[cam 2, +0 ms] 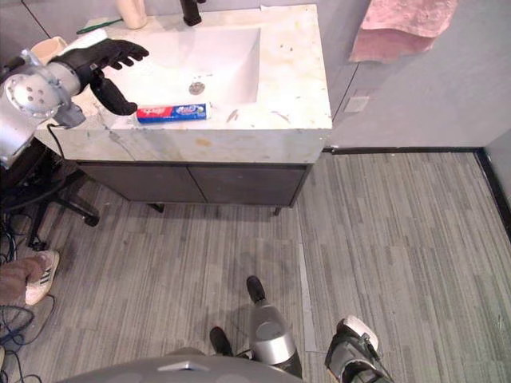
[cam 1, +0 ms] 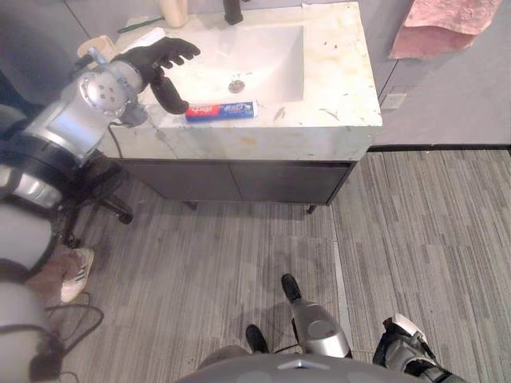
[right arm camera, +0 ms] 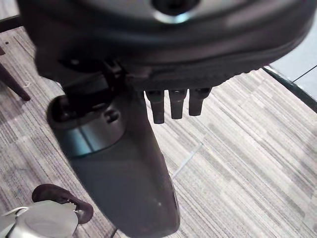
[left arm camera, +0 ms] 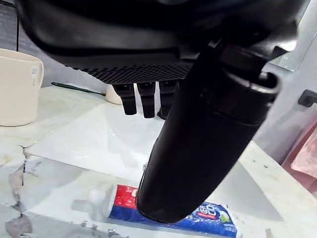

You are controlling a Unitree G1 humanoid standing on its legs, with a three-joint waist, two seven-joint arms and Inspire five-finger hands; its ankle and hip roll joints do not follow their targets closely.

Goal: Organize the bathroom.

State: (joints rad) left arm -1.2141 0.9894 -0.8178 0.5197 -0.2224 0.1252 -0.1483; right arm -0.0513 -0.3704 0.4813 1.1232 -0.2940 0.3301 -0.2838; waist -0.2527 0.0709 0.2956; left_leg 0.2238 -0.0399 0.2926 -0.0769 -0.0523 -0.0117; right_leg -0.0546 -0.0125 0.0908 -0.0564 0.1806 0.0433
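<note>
Nearest us, our right hand (right arm camera: pixel 148 148) hangs over the floor (cam 1: pixel 415 239), fingers loosely spread. At twelve o'clock stands the vanity (cam 1: pixel 335 88). Our left hand (cam 1: pixel 156 64) hovers there, fingers apart, above the toothpaste tube (cam 1: pixel 220 110) at the basin's six o'clock.

The counter (cam 1: pixel 335 96) stands at the far side of the floor (cam 1: pixel 239 255), with the sink (cam 1: pixel 263 56) set into its middle. A toothpaste tube (cam 1: pixel 220 110) lies on the counter's near edge, just in front of the sink and left of centre. The left hand (cam 1: pixel 156 64) hangs over the counter's left end, above and left of the tube. A cup (left arm camera: pixel 17 87) stands at the far left, and the tap (cam 1: pixel 232 11) behind the sink. A towel (cam 1: pixel 443 28) hangs on the wall to the counter's right. A person's shoe (cam 1: pixel 76 271) rests on the floor, near left.
</note>
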